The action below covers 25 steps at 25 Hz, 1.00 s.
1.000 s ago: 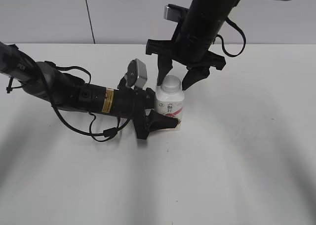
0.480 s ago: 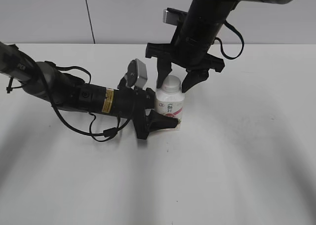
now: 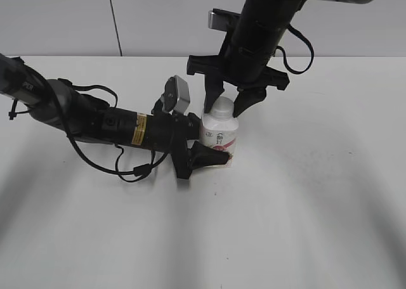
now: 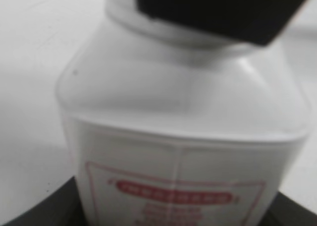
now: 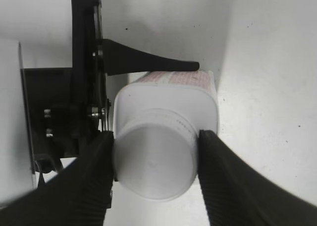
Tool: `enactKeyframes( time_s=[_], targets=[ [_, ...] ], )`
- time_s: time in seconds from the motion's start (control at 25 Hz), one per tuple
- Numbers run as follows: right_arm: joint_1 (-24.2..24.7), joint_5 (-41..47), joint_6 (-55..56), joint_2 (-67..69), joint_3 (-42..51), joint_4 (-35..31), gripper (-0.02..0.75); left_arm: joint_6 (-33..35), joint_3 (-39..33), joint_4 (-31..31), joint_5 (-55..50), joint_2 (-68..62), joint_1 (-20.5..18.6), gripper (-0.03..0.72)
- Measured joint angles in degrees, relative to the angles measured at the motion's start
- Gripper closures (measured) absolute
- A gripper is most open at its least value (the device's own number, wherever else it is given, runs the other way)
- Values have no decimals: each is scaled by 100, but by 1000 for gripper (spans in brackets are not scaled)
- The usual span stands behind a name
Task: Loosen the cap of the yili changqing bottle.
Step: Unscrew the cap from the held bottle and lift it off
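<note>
The yili changqing bottle [image 3: 219, 140] stands upright on the white table, white with a pink-red label. My left gripper [image 3: 214, 144] reaches in from the left and is shut on the bottle's body, one finger [image 5: 148, 62] lying along the label side. In the left wrist view the bottle [image 4: 183, 151] fills the frame, blurred. The white cap [image 3: 221, 107] sits on top. My right gripper [image 3: 224, 105] comes straight down from above, and its two ribbed fingers [image 5: 94, 176] press the cap [image 5: 156, 161] on opposite sides. The bottle's shoulders [image 5: 168, 94] show below the cap.
The white table [image 3: 304, 194] stretches around the bottle with no other objects on it. A grey wall runs along the back. The left arm's body and cable [image 3: 108, 127] lie low across the table's left side.
The right gripper has come down slightly over the cap and its fingers have drawn in from a gap to touching the cap's sides. The left gripper and bottle have stayed put.
</note>
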<state>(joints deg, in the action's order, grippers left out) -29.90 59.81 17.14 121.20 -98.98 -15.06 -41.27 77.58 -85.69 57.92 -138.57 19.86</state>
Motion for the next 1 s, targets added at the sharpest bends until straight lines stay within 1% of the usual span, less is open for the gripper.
enactKeyframes(
  time_s=[0.2, 0.36, 0.64, 1.0],
  targets=[
    [0, 25, -223, 0, -6, -6, 330, 0, 0, 0, 0, 0, 0, 273],
    [0, 20, -768, 0, -6, -6, 331, 7, 0, 0, 0, 0, 0, 273],
    [0, 13, -2604, 0, -6, -6, 337, 19, 0, 0, 0, 0, 0, 273],
    [0, 80, -4652, 0, -11, -17, 339, 43, 0, -11, 7, 0, 0, 279]
  ],
)
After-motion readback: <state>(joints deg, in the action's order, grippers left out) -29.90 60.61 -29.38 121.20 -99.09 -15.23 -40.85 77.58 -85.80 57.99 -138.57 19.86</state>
